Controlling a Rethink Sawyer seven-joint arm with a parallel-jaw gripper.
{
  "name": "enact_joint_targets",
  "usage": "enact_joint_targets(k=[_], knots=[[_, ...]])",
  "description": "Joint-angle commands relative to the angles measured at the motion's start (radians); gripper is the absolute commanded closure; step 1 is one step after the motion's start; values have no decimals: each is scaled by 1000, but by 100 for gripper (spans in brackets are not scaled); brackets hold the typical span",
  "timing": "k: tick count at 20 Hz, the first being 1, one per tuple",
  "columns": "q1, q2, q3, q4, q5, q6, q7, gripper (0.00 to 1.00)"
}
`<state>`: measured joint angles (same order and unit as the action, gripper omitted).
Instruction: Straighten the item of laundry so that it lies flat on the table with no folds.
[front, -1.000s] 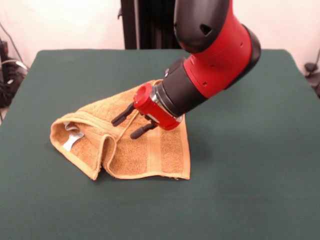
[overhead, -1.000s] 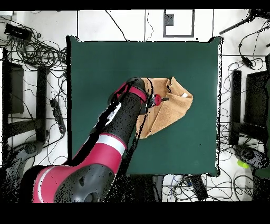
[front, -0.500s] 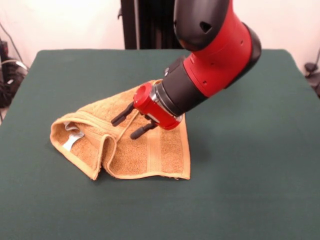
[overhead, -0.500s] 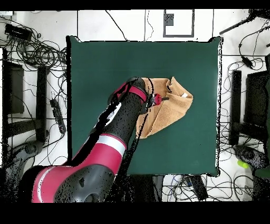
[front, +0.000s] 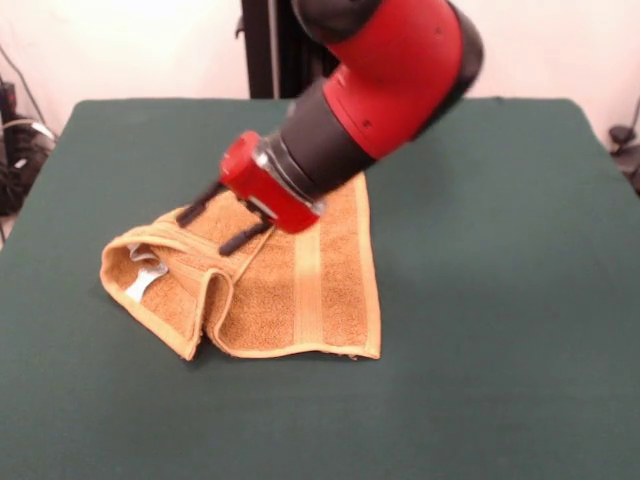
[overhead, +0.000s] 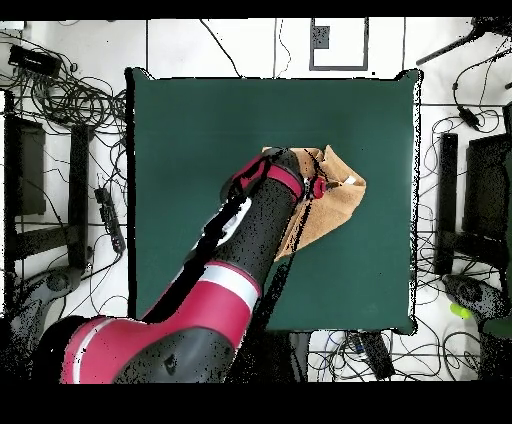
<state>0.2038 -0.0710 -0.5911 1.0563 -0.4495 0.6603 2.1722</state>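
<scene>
The orange-tan towel (front: 305, 290) lies crumpled on the dark green table (front: 500, 320), left of centre. Its left part is folded over into a raised flap, with a small white tag (front: 141, 285) showing inside the fold. A woven band runs down its flat right part. My gripper (front: 207, 232) is open and empty, tilted down to the left, its black fingers just above the folded left part. In the overhead view the towel (overhead: 338, 205) lies right of centre on the table (overhead: 200, 140), partly hidden by my arm, with the gripper (overhead: 322, 186) over it.
Cables and equipment lie on the floor around the table (overhead: 60, 90). My arm (overhead: 250, 240) reaches across the table's lower middle in the overhead view.
My gripper has moved left in the front view, from over the towel's middle to over its folded left part. It stays open. The towel has not visibly changed.
</scene>
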Motion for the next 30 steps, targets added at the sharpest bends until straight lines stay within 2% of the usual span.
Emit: enact_joint_targets(k=[1,4,9,17,30], knots=[[-22,-67,88,133,-41,-86,-14,0],[-27,-31,88,97,-44,-87,44,0],[-35,-38,115,109,-15,-77,87,0],[-13,3,90,85,3,-74,184,0],[-25,4,165,94,118,3,186,0]])
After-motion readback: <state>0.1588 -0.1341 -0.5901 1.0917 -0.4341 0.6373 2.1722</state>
